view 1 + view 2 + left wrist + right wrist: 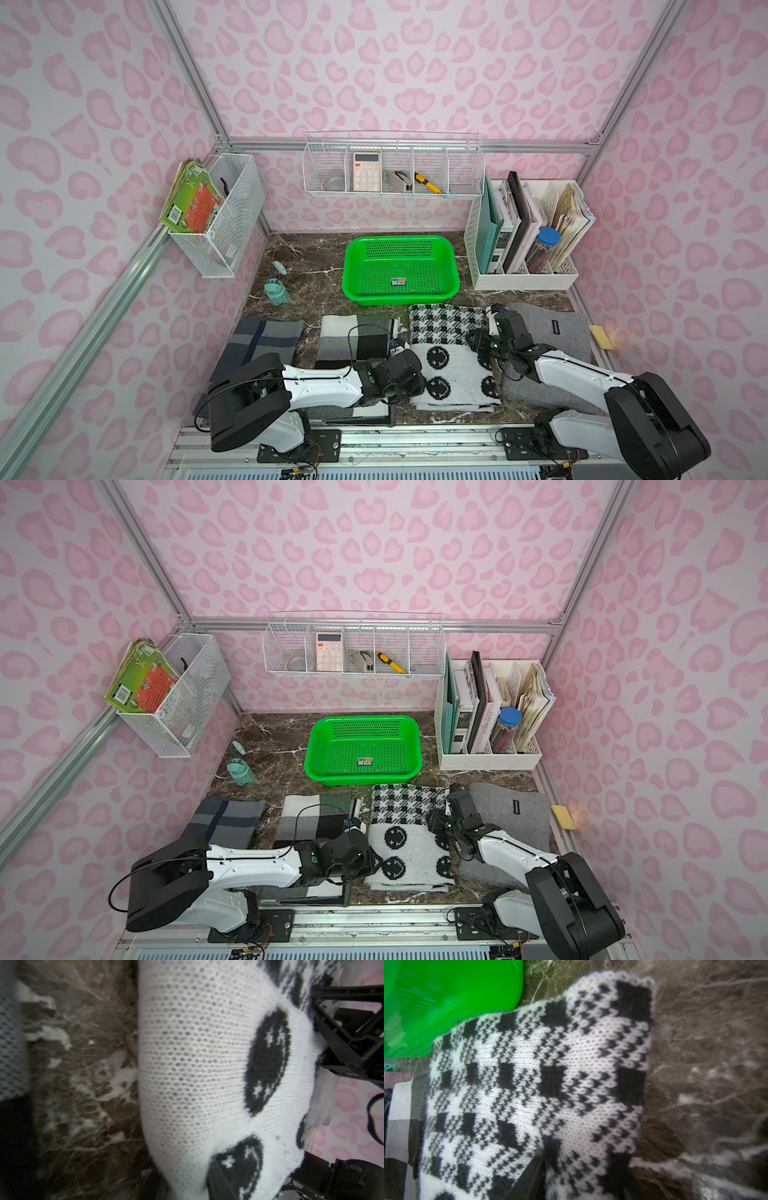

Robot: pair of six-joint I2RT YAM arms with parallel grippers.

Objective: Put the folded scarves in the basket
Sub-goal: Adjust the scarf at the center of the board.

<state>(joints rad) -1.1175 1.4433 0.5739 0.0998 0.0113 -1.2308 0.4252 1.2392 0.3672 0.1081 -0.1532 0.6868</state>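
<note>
The folded scarf [451, 353] [409, 833] is black and white knit, houndstooth at its far half and smiley faces at its near half. It lies on the marble table just in front of the green basket [401, 240] [363, 720]. My left gripper [404, 354] [187, 1184] is shut on the scarf's left edge, and a white fold bulges between its dark fingers [219, 1178]. On the right edge, my right gripper [478, 337] [577, 1180] pinches the houndstooth part [550, 1074]. The basket's corner [446, 1001] shows close beyond it. The basket holds only a small label [400, 282].
Three other folded scarves lie in the same row: blue-grey plaid [262, 340], black-white check [353, 332] and plain grey [544, 332]. A teal bottle [276, 291] stands at the left, a white file organiser [528, 232] at the back right and a yellow sponge [601, 336] at the right edge. White wire baskets [392, 166] hang on the walls.
</note>
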